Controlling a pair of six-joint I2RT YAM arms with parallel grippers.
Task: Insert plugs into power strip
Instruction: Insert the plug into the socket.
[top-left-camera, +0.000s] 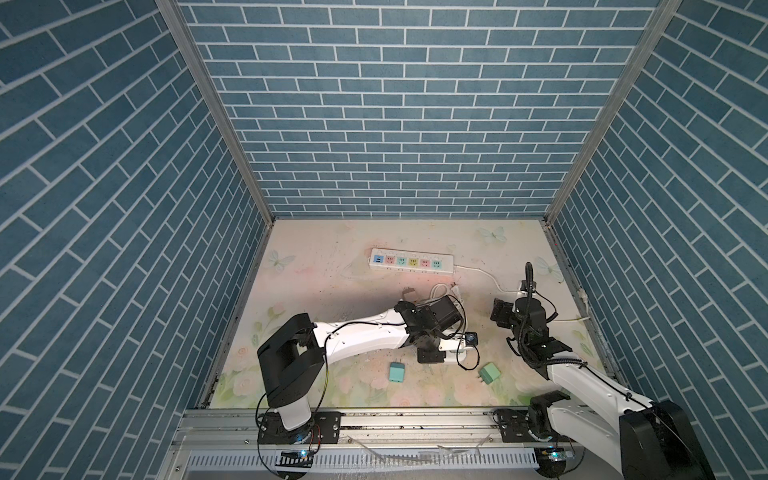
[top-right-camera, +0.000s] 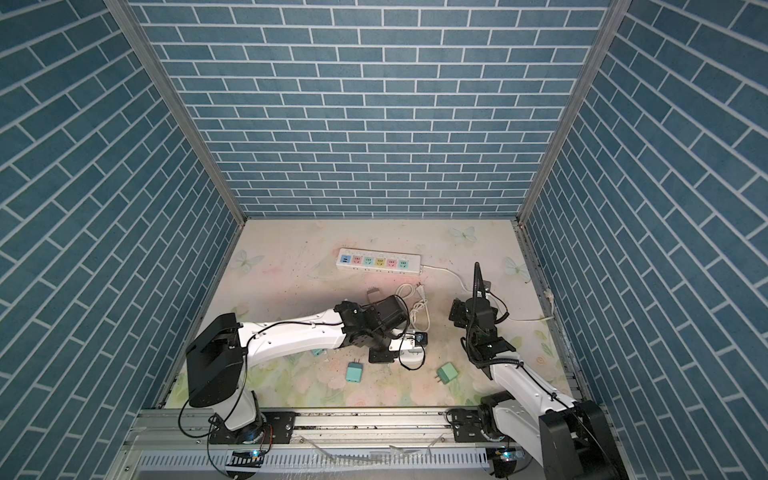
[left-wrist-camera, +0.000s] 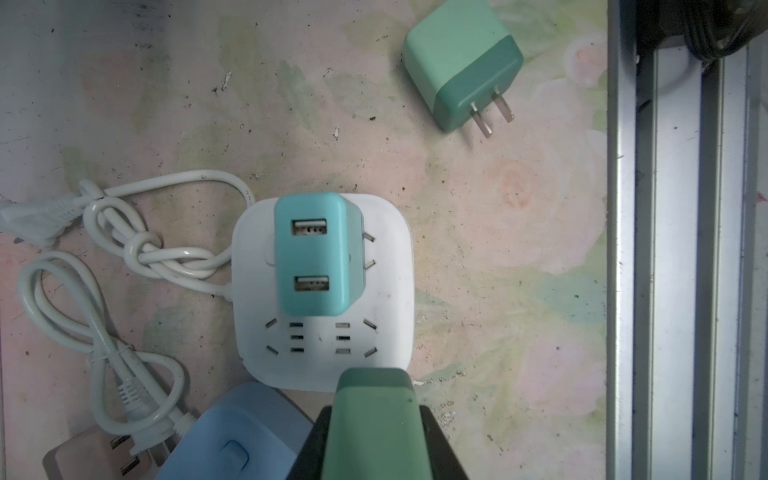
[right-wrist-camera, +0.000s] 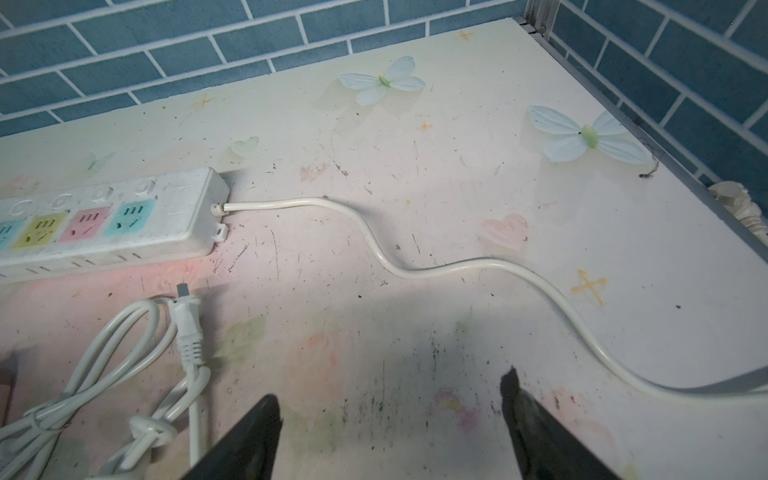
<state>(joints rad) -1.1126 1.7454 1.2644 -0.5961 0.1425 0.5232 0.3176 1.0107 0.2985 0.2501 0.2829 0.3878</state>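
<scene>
My left gripper (left-wrist-camera: 374, 413) is shut on a green plug (left-wrist-camera: 374, 449), close above one edge of a square white power strip (left-wrist-camera: 374, 299). A teal plug (left-wrist-camera: 311, 253) with two USB ports stands on that strip, its prongs hidden beneath it. A loose green plug (left-wrist-camera: 461, 66) (top-left-camera: 490, 373) lies on its side near the front rail, and a teal one (top-left-camera: 397, 371) lies left of it. A pinkish-tan plug (left-wrist-camera: 95, 457) lies by the cords. My right gripper (right-wrist-camera: 388, 403) (top-left-camera: 500, 313) stands open over bare table with nothing in it.
A long white power strip (top-left-camera: 411, 261) (right-wrist-camera: 124, 232) with coloured sockets lies at the back, its cord (right-wrist-camera: 415, 274) snaking right past my right gripper. Knotted white cords (left-wrist-camera: 137, 249) with white plugs lie beside the square strip. A light blue block (left-wrist-camera: 232, 436) adjoins it. The metal rail (left-wrist-camera: 673, 249) bounds the front.
</scene>
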